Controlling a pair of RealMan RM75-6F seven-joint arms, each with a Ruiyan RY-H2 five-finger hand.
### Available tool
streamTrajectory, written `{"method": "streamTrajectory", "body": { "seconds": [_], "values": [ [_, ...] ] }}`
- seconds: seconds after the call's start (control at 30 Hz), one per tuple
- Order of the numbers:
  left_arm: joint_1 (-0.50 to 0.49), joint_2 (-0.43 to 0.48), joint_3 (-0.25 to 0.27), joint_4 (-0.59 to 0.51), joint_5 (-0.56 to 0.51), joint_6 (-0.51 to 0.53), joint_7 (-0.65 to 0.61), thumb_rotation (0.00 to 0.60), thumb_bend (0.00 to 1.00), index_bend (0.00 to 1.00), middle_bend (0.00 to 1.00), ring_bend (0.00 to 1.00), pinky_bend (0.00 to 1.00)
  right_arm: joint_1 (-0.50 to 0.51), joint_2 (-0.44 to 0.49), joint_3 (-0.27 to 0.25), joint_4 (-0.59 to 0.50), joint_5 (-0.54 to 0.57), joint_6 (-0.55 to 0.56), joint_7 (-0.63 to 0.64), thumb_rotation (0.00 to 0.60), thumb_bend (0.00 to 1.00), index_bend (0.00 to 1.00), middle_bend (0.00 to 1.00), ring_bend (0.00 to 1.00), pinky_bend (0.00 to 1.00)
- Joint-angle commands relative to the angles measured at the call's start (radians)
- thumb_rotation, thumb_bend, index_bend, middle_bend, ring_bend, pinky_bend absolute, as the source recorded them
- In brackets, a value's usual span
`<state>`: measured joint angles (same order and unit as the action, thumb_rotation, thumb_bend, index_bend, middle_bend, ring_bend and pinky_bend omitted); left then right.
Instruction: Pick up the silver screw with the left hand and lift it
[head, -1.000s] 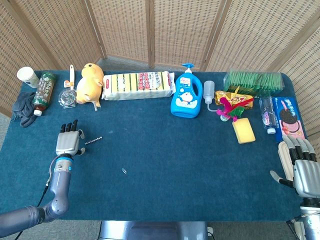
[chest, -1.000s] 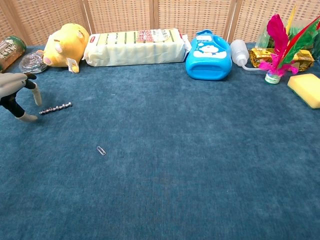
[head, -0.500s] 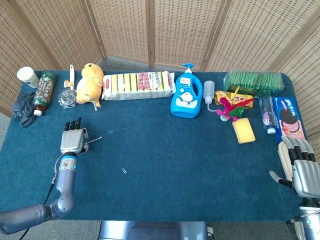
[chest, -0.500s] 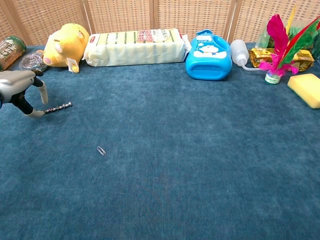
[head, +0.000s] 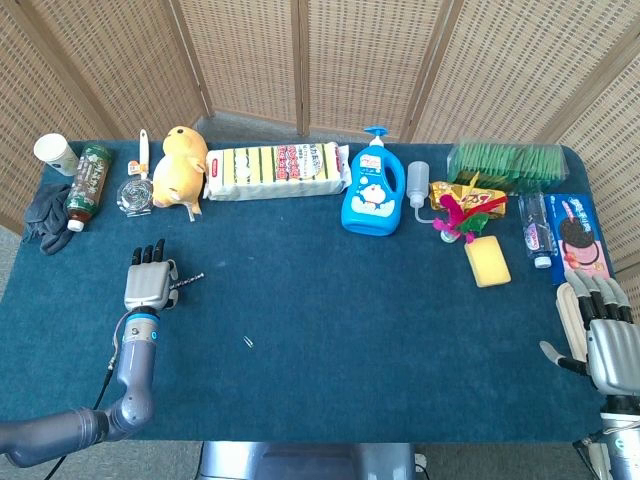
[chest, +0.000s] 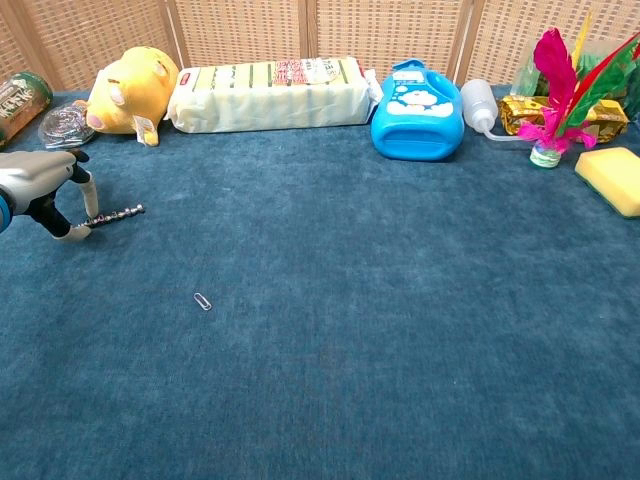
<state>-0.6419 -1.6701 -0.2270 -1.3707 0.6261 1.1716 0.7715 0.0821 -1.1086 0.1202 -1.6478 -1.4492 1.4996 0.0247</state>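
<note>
Chest view: left hand (chest: 45, 190) seemingly pinches the silver screw (chest: 113, 214) left of the paperclip (chest: 203, 301); right hand (head: 603, 335) is out of view.

Head view: high, looking steeply down, takes in the whole table (head: 330, 330) out to the wicker screen (head: 300, 60) behind. Chest view: low and close, looking across the cloth at a shallow angle toward the back row. Both share the plush (head: 180, 165) (chest: 130, 90), sponge pack (head: 278, 170) (chest: 270, 93), blue bottle (head: 372, 190) (chest: 417, 108) and left hand (head: 147, 285) (chest: 45, 185).
</note>
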Motion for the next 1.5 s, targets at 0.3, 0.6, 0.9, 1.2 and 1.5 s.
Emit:
{"method": "streamTrajectory", "body": {
  "seconds": [0.3, 0.6, 0.9, 1.2, 1.5],
  "values": [
    [-0.003, -0.007, 0.001, 0.001, -0.008, -0.002, 0.001, 0.6, 0.65, 0.44, 0.0, 0.0, 0.0, 0.0, 0.001, 0.0, -0.002, 0.001, 0.0, 0.001, 0.6, 0.14, 0.0, 0.0, 0.0, 0.0],
    [-0.007, -0.018, 0.003, 0.012, -0.004, 0.004, 0.002, 0.6, 0.67, 0.45, 0.0, 0.0, 0.0, 0.0, 0.003, 0.0, -0.004, 0.003, -0.002, 0.004, 0.6, 0.14, 0.0, 0.0, 0.0, 0.0],
    [-0.004, -0.016, 0.004, 0.01, 0.009, 0.005, -0.01, 0.6, 0.68, 0.47, 0.0, 0.0, 0.0, 0.001, 0.003, -0.001, -0.004, 0.003, -0.005, 0.003, 0.6, 0.14, 0.0, 0.0, 0.0, 0.0],
    [-0.007, -0.026, 0.006, 0.023, 0.006, 0.009, 0.001, 0.6, 0.69, 0.47, 0.0, 0.0, 0.0, 0.001, 0.002, 0.0, -0.003, 0.005, -0.006, 0.003, 0.6, 0.14, 0.0, 0.0, 0.0, 0.0],
    [-0.007, -0.028, 0.006, 0.027, 0.018, 0.023, 0.007, 0.6, 0.74, 0.48, 0.0, 0.0, 0.0, 0.001, 0.003, 0.0, -0.005, 0.005, -0.006, 0.006, 0.6, 0.14, 0.0, 0.0, 0.0, 0.0]
  ]
}}
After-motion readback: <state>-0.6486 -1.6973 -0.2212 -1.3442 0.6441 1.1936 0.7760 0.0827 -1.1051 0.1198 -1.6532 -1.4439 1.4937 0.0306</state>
